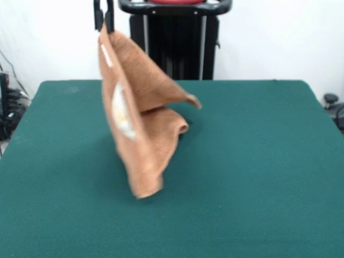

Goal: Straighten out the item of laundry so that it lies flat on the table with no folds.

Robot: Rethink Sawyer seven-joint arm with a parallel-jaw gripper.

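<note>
Front view: gripper (pixel 104 22) clamped on hand towel (pixel 141 115) corner, lifted, folded; next, drag outward to spread over desk (pixel 258 172).

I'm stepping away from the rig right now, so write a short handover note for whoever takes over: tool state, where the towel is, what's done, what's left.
Tool: at the top of the front view, shut on one upper edge of the towel.
Towel: lifted and hanging from the tool, draped in folds, one flap sticking out to the side; its lower end looks at or just above the table.
Done: towel grasped and raised.
Left: lay it down, spread it flat with no folds, release.
</note>
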